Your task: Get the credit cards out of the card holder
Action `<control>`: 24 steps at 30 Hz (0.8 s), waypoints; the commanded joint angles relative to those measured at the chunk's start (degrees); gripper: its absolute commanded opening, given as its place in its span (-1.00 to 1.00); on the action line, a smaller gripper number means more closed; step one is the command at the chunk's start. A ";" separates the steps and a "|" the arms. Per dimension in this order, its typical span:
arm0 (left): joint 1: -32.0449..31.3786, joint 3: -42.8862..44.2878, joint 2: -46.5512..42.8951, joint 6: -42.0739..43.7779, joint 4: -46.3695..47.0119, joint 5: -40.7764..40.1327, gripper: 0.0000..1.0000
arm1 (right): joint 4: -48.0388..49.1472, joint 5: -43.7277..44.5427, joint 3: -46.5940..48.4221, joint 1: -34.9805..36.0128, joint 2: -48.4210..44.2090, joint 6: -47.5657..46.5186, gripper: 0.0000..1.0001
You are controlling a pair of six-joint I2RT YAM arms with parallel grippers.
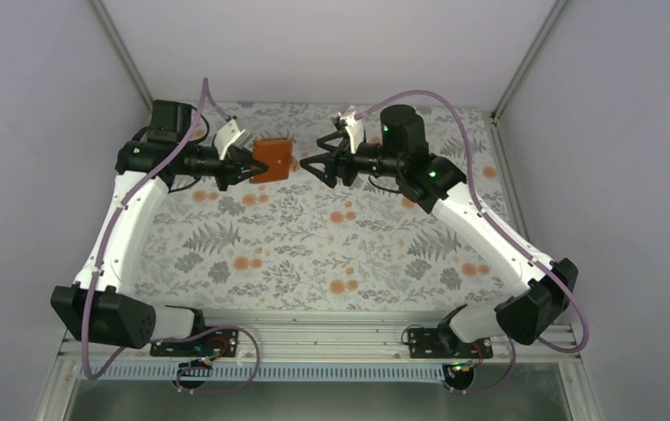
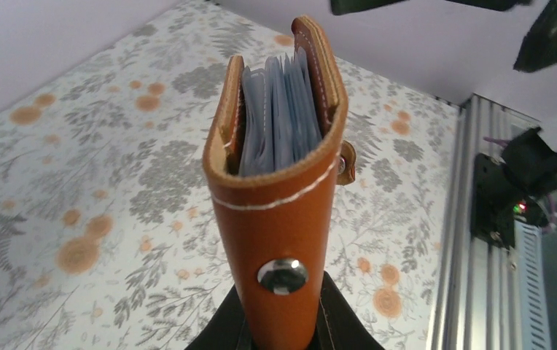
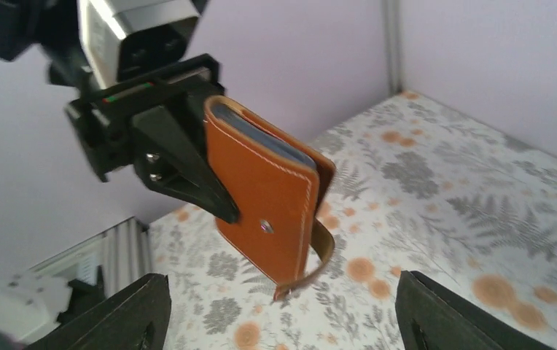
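My left gripper (image 1: 248, 167) is shut on the brown leather card holder (image 1: 272, 160) and holds it in the air above the back of the table. In the left wrist view the holder (image 2: 275, 219) stands between my jaws, its metal snap stud (image 2: 282, 275) facing the camera and its pale grey-blue pockets (image 2: 279, 117) showing at the far end. No card is visible; any are hidden inside the pockets. My right gripper (image 1: 310, 167) is open and empty, just right of the holder. In the right wrist view the holder (image 3: 261, 197) hangs ahead of the gripper (image 3: 286, 313), its snap tab (image 3: 321, 255) loose.
A floral cloth (image 1: 314, 237) covers the table. White enclosure walls stand at the back and both sides. An aluminium rail (image 1: 314, 329) with the arm bases runs along the near edge.
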 commanded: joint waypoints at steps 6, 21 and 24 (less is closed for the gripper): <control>-1.26 4.06 -3.23 14.27 -10.32 12.05 -0.95 | 3.87 -19.04 1.41 -3.40 -0.84 -6.45 0.46; -2.28 5.20 -2.82 19.31 -14.69 16.77 -0.95 | 2.68 -22.23 3.67 -2.55 4.92 -8.12 0.14; -2.34 4.65 -2.97 19.87 -14.90 16.84 -0.95 | 2.65 -24.13 3.88 -2.21 5.00 -8.68 0.08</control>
